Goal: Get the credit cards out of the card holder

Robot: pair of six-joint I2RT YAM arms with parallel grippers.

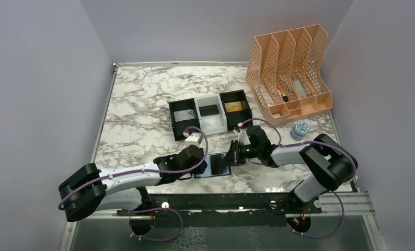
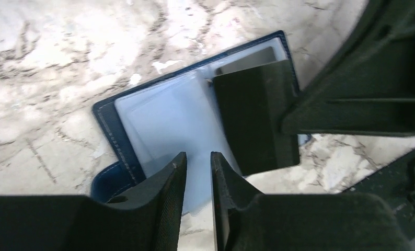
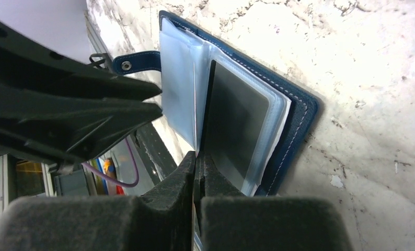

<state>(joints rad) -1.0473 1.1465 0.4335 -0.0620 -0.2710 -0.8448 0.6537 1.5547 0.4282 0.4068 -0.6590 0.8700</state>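
Nearest, pinching with the right gripper (image 3: 197,156), jaws pressed together, one leaf of the card holder (image 3: 304,110), seemingly to stand the dark credit card (image 3: 237,120) up for pulling. Apparently moving the left gripper over the opened holder toward the dark card, slightly spread, gripping nothing.

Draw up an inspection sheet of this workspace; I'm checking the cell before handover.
Surface: grey-veined white marble tabletop, flat.
Job's things: navy folding card holder lies open between the arms; silver-grey card, dark card and gold-yellow card lie one each in the black-and-white three-compartment tray.
Clutter: tall peach plastic file rack; small round blue-patterned item beside it.
Grippers: left gripper fingers slightly apart, holding nothing; right gripper fingers shut on the holder's clear pocket page.
Cables: purple cables run along both arms.
Surroundings: pale lilac walls on three sides.
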